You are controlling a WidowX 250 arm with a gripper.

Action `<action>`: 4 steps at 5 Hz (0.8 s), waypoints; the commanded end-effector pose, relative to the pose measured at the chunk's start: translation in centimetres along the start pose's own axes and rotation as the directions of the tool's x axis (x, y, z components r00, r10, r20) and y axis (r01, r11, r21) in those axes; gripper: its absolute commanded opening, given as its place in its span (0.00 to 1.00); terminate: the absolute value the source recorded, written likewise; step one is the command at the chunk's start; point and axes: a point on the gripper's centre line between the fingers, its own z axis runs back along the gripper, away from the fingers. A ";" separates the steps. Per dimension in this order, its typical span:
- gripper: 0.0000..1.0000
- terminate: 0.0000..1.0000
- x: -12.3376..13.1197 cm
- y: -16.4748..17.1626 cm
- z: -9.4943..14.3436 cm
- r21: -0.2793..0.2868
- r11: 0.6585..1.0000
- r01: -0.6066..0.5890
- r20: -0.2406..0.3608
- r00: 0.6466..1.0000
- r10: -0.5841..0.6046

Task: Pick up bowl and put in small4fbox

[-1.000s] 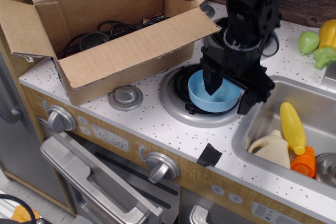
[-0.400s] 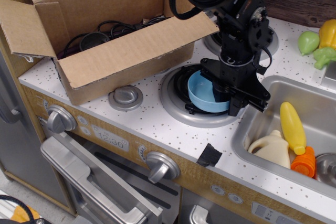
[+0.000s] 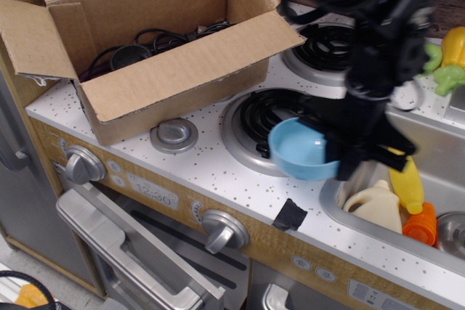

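The light-blue bowl (image 3: 300, 149) hangs tilted in the air over the counter's front right, between the front burner and the sink. My black gripper (image 3: 341, 154) is shut on the bowl's right rim and holds it off the stove. The brown cardboard small4fbox (image 3: 163, 81) stands at the back left with its flaps open and black cables (image 3: 145, 41) inside. The gripper is well to the right of the box.
The front burner coil (image 3: 272, 114) is bare, with a second burner (image 3: 330, 45) behind it. A sink (image 3: 436, 179) at the right holds a yellow toy, a cream jug and an orange piece. Toy vegetables (image 3: 447, 59) sit at the back right. A grey knob cap (image 3: 173, 134) lies by the box.
The gripper has closed on the bowl, lifted it off the front burner and moved it forward and to the right, towards the sink.
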 end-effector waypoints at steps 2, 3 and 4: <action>0.00 0.00 0.0 5.1 12.0 0.185 0.982 0.044 -0.095 0.995 -0.026; 0.00 0.00 1.0 8.7 15.0 0.251 0.962 0.111 -0.114 0.990 -0.085; 0.00 0.00 2.0 13.2 16.5 0.237 0.955 0.177 -0.110 0.982 -0.155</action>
